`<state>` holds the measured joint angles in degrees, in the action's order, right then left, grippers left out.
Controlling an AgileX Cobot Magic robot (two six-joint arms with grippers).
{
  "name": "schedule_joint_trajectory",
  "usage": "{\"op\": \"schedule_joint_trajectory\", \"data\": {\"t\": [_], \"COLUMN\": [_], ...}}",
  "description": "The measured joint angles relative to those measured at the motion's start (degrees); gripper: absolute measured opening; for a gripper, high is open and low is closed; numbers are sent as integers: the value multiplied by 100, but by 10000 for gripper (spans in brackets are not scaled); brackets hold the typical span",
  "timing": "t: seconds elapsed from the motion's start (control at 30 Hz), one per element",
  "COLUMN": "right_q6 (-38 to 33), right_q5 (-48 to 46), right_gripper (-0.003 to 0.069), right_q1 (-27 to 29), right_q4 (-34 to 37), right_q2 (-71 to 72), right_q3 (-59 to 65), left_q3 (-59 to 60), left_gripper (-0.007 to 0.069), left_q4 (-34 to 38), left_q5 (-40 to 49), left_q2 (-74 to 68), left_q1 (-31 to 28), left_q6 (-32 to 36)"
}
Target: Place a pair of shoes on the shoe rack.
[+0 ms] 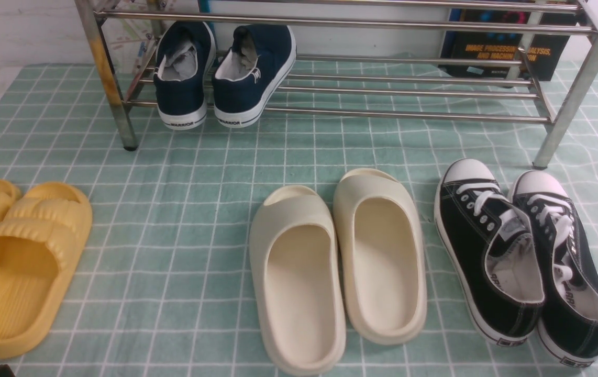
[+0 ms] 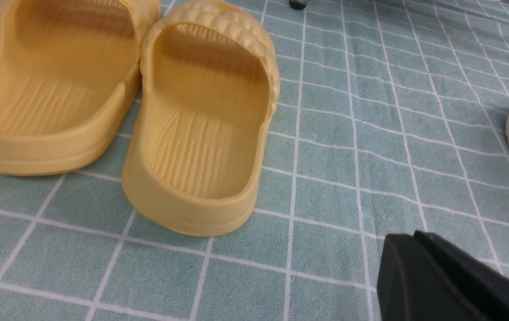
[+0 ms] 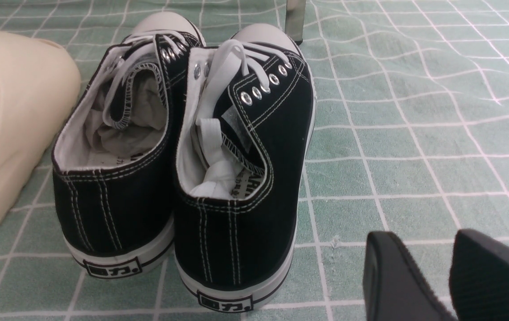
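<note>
Two navy slip-on sneakers rest on the lower tier of one metal shoe rack, upper left of the front view. The left claw is closed; the right claw is open.

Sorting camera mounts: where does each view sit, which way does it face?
Front: between the arms, facing forward at rack and shoes; dark tip, bottom left.
Left wrist: on left arm, over yellow slippers; dark gripper part.
Right wrist: on right arm, toward black sneakers; two fingers.
Front and left share slippers; front and right, sneakers.
</note>
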<state>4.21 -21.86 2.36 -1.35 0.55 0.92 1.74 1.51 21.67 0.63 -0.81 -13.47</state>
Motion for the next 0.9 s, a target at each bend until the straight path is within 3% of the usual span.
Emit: {"op": "schedule_joint_trajectory", "data": {"t": [0.9], "right_q6": [0], "right_q5": [0], "right_gripper": [239], "right_q1": [0], "right_q4": [0], "right_q2": [0], "right_q3": [0], "left_q3": [0], "left_gripper": [38], "left_q4": [24], "left_q5": [7], "left_q2": [0], "left_q1": [0], "left_q6": [0]}}
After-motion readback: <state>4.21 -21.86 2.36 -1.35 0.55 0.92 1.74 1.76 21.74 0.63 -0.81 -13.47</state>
